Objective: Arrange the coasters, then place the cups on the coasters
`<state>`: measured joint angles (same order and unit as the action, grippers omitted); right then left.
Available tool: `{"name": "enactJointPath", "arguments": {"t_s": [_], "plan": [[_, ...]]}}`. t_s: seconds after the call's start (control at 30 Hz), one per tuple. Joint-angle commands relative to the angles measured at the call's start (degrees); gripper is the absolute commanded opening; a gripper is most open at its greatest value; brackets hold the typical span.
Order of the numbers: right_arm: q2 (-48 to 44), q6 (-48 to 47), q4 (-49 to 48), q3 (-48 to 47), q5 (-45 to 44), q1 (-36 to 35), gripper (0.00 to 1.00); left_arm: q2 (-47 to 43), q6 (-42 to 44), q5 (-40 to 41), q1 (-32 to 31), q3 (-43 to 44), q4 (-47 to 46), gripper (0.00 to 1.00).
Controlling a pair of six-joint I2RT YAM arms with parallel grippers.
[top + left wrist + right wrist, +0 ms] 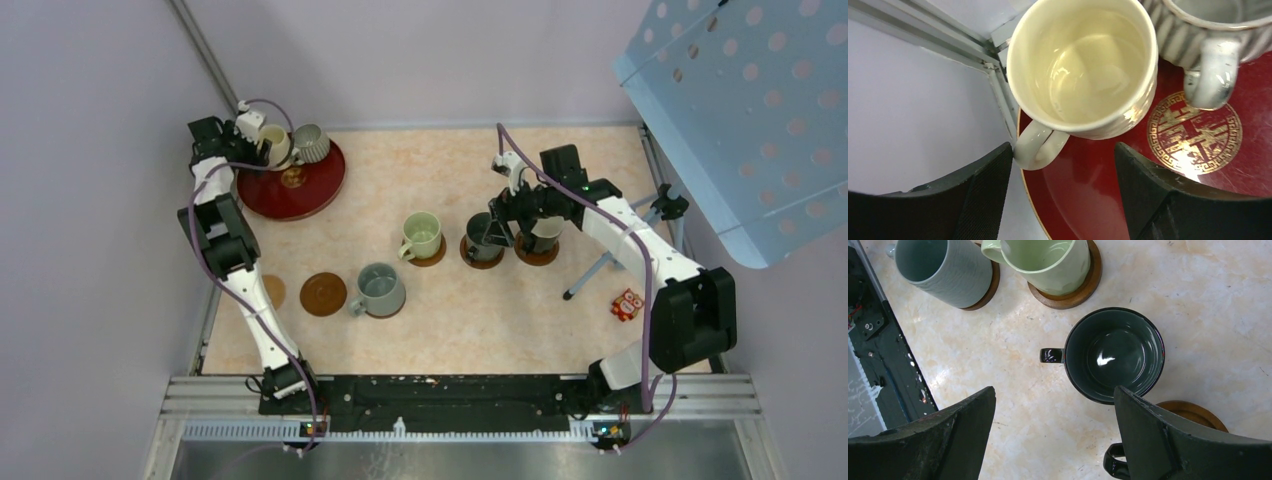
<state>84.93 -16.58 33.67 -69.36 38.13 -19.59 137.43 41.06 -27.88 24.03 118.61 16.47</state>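
Well, at the far left corner of the bench (420, 170) the left pincer (1062, 157) hangs spread wide over the dark red tray (1083, 200). The handle of the cream cup (1083, 65) lies between its fingers (983, 190), and I see no contact with either one. The ribbed grey cup (1208, 30) stands on the same tray, close against the cream one; whether they touch I cannot tell. Over on the right, the right pincer (1054, 400) is likewise spread and holds nothing, hovering above a dark green cup (1113, 355) that stands upright. A second dark cup (545, 240) sits just beside it on its own coaster (1193, 412). Nearer the middle, the pale green cup (1048, 260) and the grey-green cup (943, 270) each rest on a brown disc. One bare coaster (323, 294) lies just left of the grey-green cup, and a lighter tan coaster (272, 290) lies partly hidden under the left arm.
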Motion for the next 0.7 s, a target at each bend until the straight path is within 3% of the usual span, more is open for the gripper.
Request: {"name": "enactJointPath", "arguments": {"t_s": [0.0, 0.33, 0.53, 0.67], "plan": [[0.63, -1.11, -0.64, -1.71, 0.43, 0.51, 0.87, -0.15, 3.39, -8.27, 0.31, 1.98, 6.23, 0.78], [0.94, -1.09, -0.70, -1.95, 0.76, 0.48, 0.87, -3.96, 3.67, -17.66, 0.27, -1.43, 11.62, 0.66], [1.44, -0.75, -1.04, -2.22, 1.01, 0.47, 0.87, -1.68, -0.43, -10.72, -0.14, 0.28, 9.63, 0.61], [1.88, -0.49, -1.03, -2.61, 1.14, 0.44, 0.87, 0.84, -1.82, -7.29, -0.56, 3.55, 11.10, 0.52]]}}
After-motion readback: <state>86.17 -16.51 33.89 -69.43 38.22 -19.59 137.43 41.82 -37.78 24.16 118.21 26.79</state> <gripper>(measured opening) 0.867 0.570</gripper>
